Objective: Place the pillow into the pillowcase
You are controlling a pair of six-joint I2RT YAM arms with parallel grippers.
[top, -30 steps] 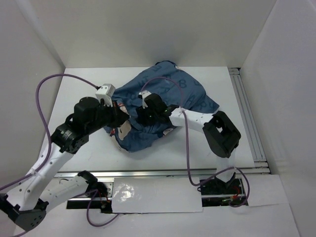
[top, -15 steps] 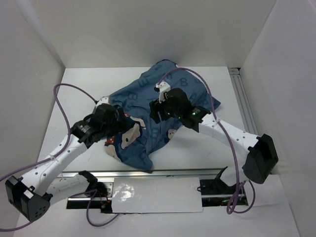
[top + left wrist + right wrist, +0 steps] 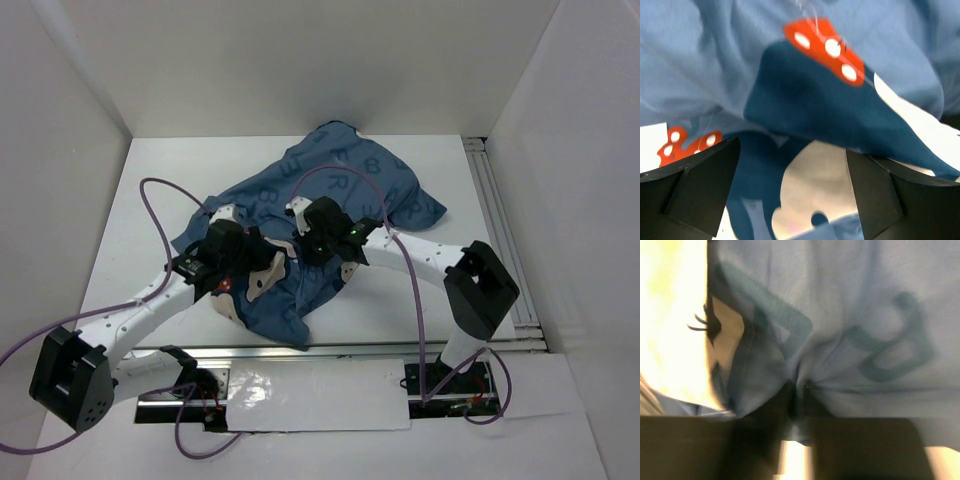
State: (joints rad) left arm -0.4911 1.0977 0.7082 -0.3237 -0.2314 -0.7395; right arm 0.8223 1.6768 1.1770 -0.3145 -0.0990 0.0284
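- The denim-blue printed fabric pillowcase (image 3: 345, 185) lies crumpled mid-way across the white table (image 3: 150, 190), bulging.
- I can't see the soft white pillow outright. From the bulge I judge it's inside. The pale yellowish patch at the left of the right wrist view may be it, but I can't tell.
- The left gripper (image 3: 792, 170) is spread wide and empty, with the red-bow print straight ahead of it.
- The right gripper (image 3: 797, 425) is narrow and a fabric fold is gathered at its fingers. The view is blurred, so I can't tell if it's gripped.
- Risk: the left gripper closes on a single layer, or on case plus pillow, and the opening gets dragged shut.
- Risk: a pull from the right slides the whole bundle, because nothing pins it.
- Risk: the purple cable (image 3: 340, 172) arcs over the cloth and could snag.
- Edges: the case's near corner (image 3: 297, 338) sits close to the front table edge, and the metal rail (image 3: 500, 230) lies just beside its right side.
- Open room: bare table to the left and at the front right.
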